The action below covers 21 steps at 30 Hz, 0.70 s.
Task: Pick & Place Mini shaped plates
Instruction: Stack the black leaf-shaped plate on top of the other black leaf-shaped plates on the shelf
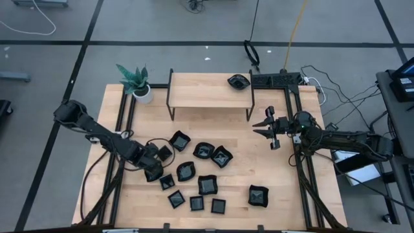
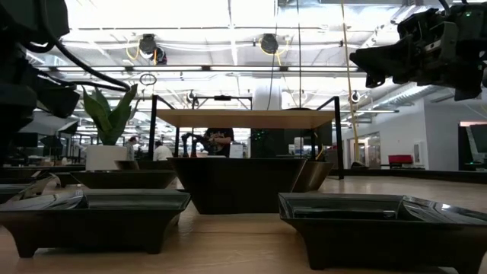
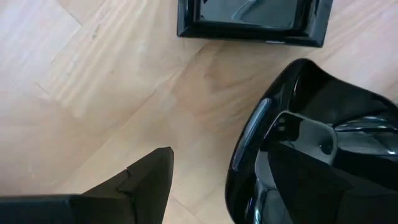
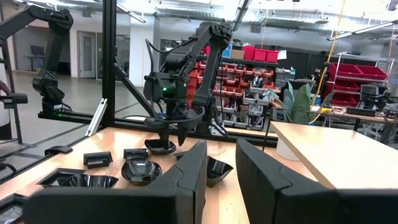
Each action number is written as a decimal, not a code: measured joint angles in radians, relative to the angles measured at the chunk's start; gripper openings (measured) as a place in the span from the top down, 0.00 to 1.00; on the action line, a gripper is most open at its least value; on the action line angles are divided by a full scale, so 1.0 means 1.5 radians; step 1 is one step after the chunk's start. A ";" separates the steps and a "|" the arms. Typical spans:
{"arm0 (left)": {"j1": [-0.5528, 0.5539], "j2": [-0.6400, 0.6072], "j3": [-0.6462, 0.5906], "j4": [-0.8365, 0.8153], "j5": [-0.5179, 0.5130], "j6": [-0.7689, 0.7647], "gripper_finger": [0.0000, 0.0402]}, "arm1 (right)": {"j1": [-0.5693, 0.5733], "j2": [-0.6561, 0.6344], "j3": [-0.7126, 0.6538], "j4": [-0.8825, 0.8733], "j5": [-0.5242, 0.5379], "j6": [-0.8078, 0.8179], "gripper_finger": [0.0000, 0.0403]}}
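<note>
High view shows the potted plant (image 1: 136,81) at the upper left of the table (image 1: 272,162). Lower left of centre, the left gripper (image 1: 155,169) is down among the mini shaped plates (image 1: 207,184), which lie spread over the middle and lower centre. In the left wrist view, one finger (image 3: 305,134) sits inside a rounded plate (image 3: 249,143) and the other outside its rim, jaws apart. One more plate (image 1: 239,81) lies on the wooden shelf (image 1: 210,90). At the right, the right gripper (image 1: 266,127) hovers, jaws nearly together, holding nothing.

Black plates (image 1: 206,169) crowding the table's centre, bare wood (image 1: 281,175) right of them, raised shelf (image 1: 210,90) blocking the rear
</note>
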 joint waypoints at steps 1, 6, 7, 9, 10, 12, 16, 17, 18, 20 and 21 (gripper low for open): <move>0.000 0.000 0.000 0.000 0.000 0.000 0.34 | 0.000 0.000 0.000 0.000 0.000 0.000 0.82; 0.000 0.000 0.000 0.003 0.000 0.000 0.34 | 0.000 0.000 0.000 -0.002 0.000 0.000 0.82; 0.000 0.000 0.000 0.004 0.000 0.001 0.34 | 0.000 0.000 0.000 -0.005 0.000 0.000 0.82; 0.000 0.000 0.000 0.005 0.000 0.004 0.34 | 0.000 0.000 0.000 -0.010 0.000 0.000 0.82; 0.000 0.000 0.000 0.005 0.000 0.005 0.34 | 0.000 0.000 0.000 -0.010 0.000 0.000 0.82; 0.000 0.000 0.000 0.004 0.000 0.006 0.34 | 0.000 0.000 0.000 -0.010 0.000 0.000 0.82; 0.000 0.000 0.000 0.005 0.006 0.007 0.35 | 0.000 0.000 0.000 -0.010 0.000 0.000 0.82; 0.000 0.000 0.000 0.005 0.007 0.007 0.36 | 0.000 0.000 0.000 -0.010 0.000 0.000 0.82; 0.000 0.000 0.000 0.005 0.009 0.007 0.38 | 0.000 0.000 0.000 -0.010 0.000 0.000 0.82; 0.000 0.000 0.000 0.005 0.011 0.012 0.42 | 0.000 0.000 0.000 -0.010 0.000 0.000 0.82; 0.000 0.000 0.000 0.005 0.011 0.013 0.45 | 0.000 0.000 0.000 -0.010 0.000 0.000 0.82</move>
